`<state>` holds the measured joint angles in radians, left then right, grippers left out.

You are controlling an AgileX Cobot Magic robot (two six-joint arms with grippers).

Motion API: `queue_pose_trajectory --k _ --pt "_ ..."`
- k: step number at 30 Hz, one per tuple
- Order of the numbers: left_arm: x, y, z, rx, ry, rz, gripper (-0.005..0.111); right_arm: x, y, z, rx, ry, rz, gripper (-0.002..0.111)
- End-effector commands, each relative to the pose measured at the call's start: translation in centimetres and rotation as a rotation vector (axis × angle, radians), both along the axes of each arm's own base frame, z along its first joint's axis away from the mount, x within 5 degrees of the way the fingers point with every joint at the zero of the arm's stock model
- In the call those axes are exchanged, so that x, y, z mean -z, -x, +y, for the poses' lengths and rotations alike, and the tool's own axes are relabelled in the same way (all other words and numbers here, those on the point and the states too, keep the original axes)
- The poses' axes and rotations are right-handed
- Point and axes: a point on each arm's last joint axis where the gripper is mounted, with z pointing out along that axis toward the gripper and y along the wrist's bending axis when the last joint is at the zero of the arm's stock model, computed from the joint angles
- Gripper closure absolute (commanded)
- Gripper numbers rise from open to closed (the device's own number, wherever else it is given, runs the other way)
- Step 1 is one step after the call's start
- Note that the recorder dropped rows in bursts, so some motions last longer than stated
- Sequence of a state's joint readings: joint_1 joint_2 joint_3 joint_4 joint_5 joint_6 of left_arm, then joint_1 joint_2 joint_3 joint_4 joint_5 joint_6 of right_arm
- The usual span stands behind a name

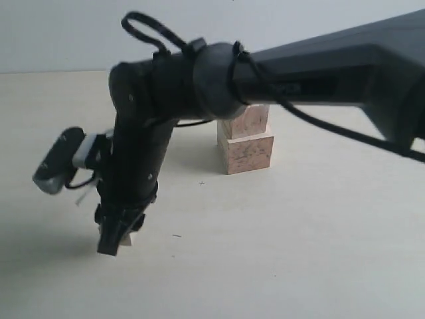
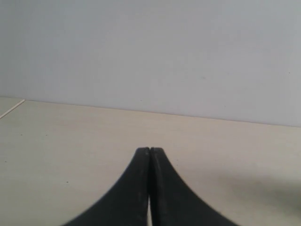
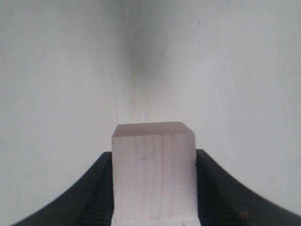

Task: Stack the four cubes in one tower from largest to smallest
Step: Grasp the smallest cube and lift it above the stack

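Observed right tool [image 1: 114,240] pointing down over the left part of the table [image 1: 299,259], on an arm [image 1: 319,63] reaching across from the right. Found its fingers [image 3: 94,197] pressed against both side faces of a small pale cube [image 3: 154,174]: gripping it. Cannot tell cube resting on the table from cube held just above it.

Noted the largest cube [image 1: 249,154], mottled grain, near the middle of the table and well apart from the right tool. Noted the second cube [image 1: 251,121] on top of it, sitting inside the lower cube's edges, upper part hidden behind the arm.

Saw left tool [image 2: 149,155] closed, fingers pressed together with nothing between, above the table.
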<state>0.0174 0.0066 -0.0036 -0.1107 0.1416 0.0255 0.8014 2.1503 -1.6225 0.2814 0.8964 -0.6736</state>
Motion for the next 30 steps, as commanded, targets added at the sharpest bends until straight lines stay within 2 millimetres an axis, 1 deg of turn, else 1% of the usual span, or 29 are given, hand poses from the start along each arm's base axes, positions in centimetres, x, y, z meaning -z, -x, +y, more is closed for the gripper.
queue_pose_trajectory --k 1,4,6,7,8,9,10,12,15,18,26,30 --pt "0.1 0.0 0.0 0.007 0.004 -0.004 0.107 -7.3 0.7 -0.4 0.128 -0.058 0.017 0.108" --pt "0.1 0.0 0.0 0.007 0.007 -0.004 0.107 -11.8 1.5 -1.2 0.188 -0.096 0.016 0.108" --pt "0.1 0.0 0.0 0.007 0.007 -0.004 0.107 -14.6 2.1 -2.0 0.227 -0.129 -0.014 0.108" --pt "0.1 0.0 0.0 0.007 0.007 -0.004 0.107 -16.4 2.4 -2.7 0.264 -0.149 -0.042 0.108" --pt "0.1 0.0 0.0 0.007 0.007 -0.004 0.107 -17.8 2.6 -3.3 0.302 -0.163 -0.071 0.108" --pt "0.1 0.0 0.0 0.007 0.007 -0.004 0.107 -18.6 2.4 -3.9 0.354 -0.157 -0.112 0.108" --pt "0.1 0.0 0.0 0.007 0.007 -0.004 0.107 -19.9 2.3 -5.0 0.444 -0.163 -0.150 0.108" --pt "0.1 0.0 0.0 0.007 0.007 -0.004 0.107 -21.3 1.5 -7.3 0.598 -0.151 -0.212 0.108" --pt "0.1 0.0 0.0 0.007 0.005 -0.004 0.107 -22.0 -0.4 -10.9 0.796 -0.095 -0.255 0.108" --pt "0.1 0.0 0.0 0.007 0.005 -0.004 0.107 -22.0 -1.8 -13.0 0.895 -0.087 -0.266 0.108" --pt "0.1 0.0 0.0 0.007 0.008 -0.004 0.107 -21.8 -4.0 -16.5 1.014 -0.089 -0.239 0.108" --pt "0.1 0.0 0.0 0.007 0.008 -0.004 0.107 -21.3 -4.9 -17.5 1.056 -0.077 -0.229 0.108"
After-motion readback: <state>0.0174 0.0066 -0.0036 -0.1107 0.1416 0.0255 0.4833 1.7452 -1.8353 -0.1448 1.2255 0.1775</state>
